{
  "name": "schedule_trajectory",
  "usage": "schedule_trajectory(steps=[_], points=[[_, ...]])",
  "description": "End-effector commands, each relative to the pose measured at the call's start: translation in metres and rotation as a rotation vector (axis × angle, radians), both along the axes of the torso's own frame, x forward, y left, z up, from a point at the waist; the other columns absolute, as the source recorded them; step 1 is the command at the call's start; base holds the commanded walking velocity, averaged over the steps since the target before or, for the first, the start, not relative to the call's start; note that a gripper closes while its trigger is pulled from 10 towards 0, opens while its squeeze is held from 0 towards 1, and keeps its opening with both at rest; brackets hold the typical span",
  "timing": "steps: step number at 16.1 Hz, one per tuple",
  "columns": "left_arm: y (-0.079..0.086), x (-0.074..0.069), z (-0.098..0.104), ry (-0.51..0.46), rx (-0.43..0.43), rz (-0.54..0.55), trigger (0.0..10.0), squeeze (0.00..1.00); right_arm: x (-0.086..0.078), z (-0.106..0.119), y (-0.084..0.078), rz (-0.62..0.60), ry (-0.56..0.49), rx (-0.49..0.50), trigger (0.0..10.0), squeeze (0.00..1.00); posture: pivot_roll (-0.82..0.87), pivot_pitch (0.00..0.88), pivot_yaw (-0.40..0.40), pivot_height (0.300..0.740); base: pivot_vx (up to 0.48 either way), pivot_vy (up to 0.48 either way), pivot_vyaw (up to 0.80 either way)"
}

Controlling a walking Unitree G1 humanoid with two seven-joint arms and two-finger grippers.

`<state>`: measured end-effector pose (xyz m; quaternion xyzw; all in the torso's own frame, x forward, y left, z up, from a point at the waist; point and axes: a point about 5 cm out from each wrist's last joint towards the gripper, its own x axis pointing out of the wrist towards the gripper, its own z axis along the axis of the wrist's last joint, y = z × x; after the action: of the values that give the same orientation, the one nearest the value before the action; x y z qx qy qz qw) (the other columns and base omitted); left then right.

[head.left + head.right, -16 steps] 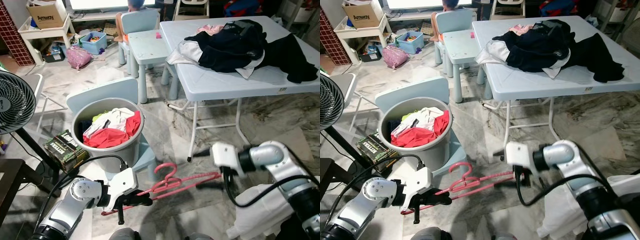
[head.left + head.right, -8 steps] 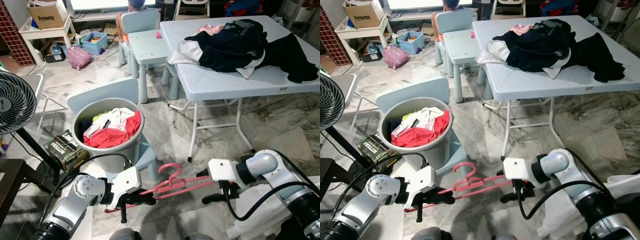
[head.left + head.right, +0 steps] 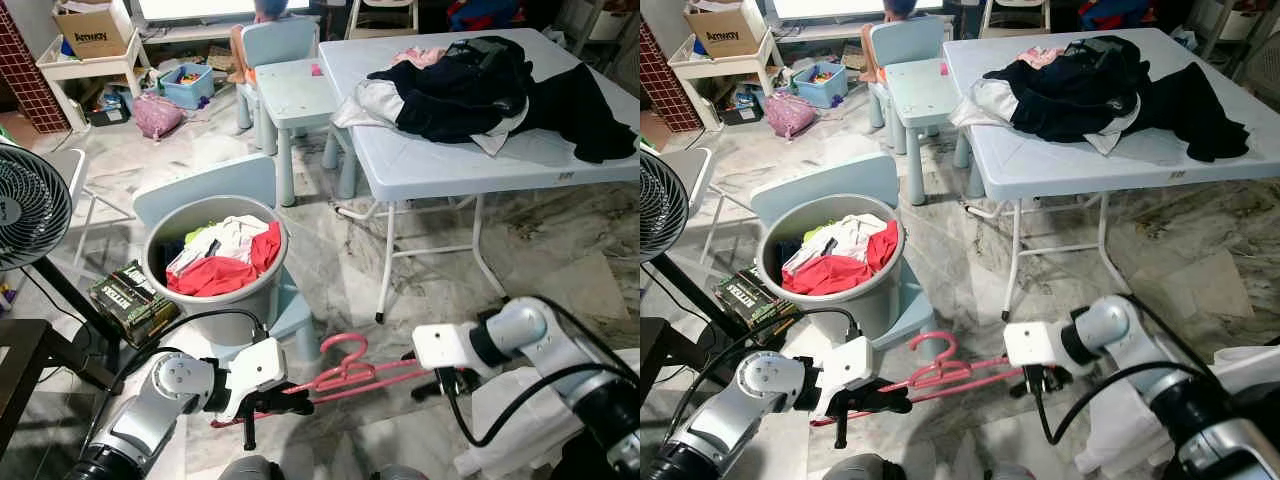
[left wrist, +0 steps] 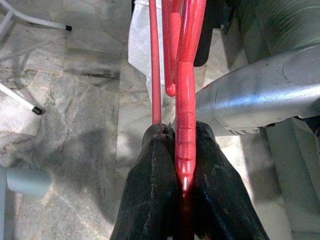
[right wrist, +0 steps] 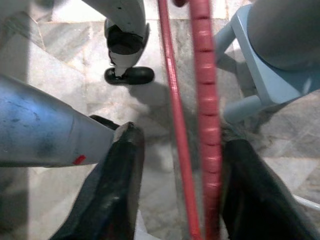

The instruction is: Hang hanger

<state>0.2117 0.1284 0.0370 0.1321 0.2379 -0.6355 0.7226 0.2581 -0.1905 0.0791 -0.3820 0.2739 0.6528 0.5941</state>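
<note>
Right tool (image 5: 175, 165) lower, astride hanger (image 3: 345, 372)

This is a lived-in family home, a tiled room used for laundry and play. At centre left a grey laundry bucket (image 3: 215, 262) brims with clothes, and dark garments (image 3: 490, 85) heap on the pale blue folding table (image 3: 450, 165) at upper right. Child-sized blue chairs (image 3: 278, 45), a toy bin (image 3: 188, 83) and a cardboard box (image 3: 92, 28) crowd the upper left; a standing fan (image 3: 28, 205) sits at the left edge.
</note>
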Motion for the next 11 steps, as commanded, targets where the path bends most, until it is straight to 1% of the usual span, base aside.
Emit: schedule_trajectory(steps=[1,4,7,11], points=[[-0.002,0.0,0.001,-0.014,0.012,-0.015,10.0,0.0,0.002,0.001,-0.001,-0.001,-0.002,-0.024,0.0,0.0,-0.06,0.0,0.03,0.74,0.0,0.0,0.0],[-0.002,0.0,0.0,-0.013,0.015,-0.014,10.0,0.0,0.006,0.0,0.001,-0.03,-0.009,-0.017,0.0,0.0,-0.05,0.0,0.029,0.74,0.0,0.0,0.0],[-0.002,0.001,0.0,-0.016,0.021,-0.018,10.0,0.0,0.006,0.0,0.007,-0.035,-0.004,0.001,0.0,0.0,-0.05,0.0,0.03,0.74,0.0,0.0,0.0],[-0.003,0.001,0.0,-0.018,0.023,-0.022,10.0,0.0,0.008,0.0,0.01,-0.047,-0.006,0.02,0.0,0.0,-0.05,0.0,0.03,0.74,0.0,0.0,0.0]])
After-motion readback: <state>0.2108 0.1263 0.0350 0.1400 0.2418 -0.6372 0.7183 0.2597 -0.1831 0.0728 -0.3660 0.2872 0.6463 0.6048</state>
